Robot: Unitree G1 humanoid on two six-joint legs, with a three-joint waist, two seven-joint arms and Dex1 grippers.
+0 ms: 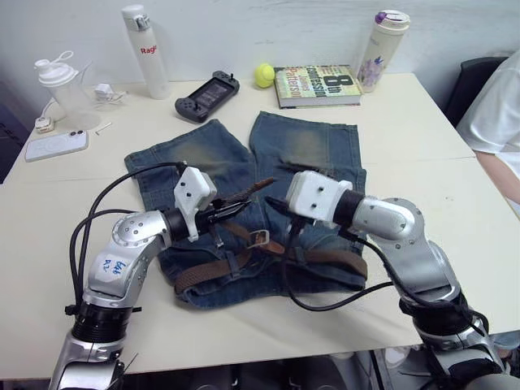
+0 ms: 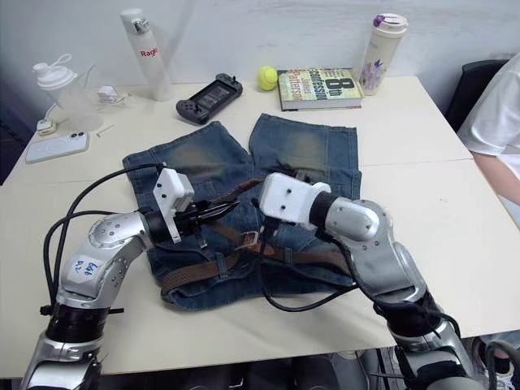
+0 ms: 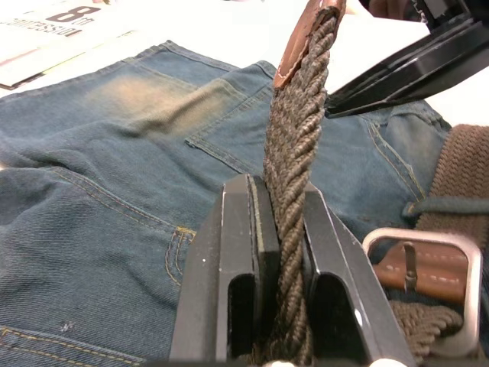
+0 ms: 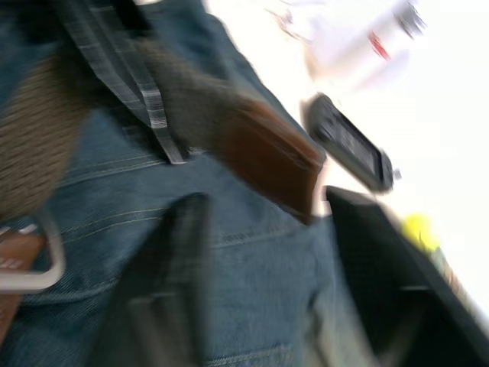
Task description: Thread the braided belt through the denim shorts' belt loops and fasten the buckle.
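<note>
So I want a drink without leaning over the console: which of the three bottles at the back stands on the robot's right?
The bottle with the purple lid and flower print, beside the book. The other two stand at the back left.

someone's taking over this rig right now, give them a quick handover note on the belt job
Left gripper: shut on the braided belt, holding its leather-tipped free end raised off the denim shorts.
Right gripper: open, fingers apart, beside that belt tip and holding nothing.
Shorts lie flat on the table, waistband toward the robot.
Done: the belt runs along the waistband, passing under at least one of the belt loops.
Left: the buckle is unfastened at the waistband's middle; the free end already goes through it.
</note>
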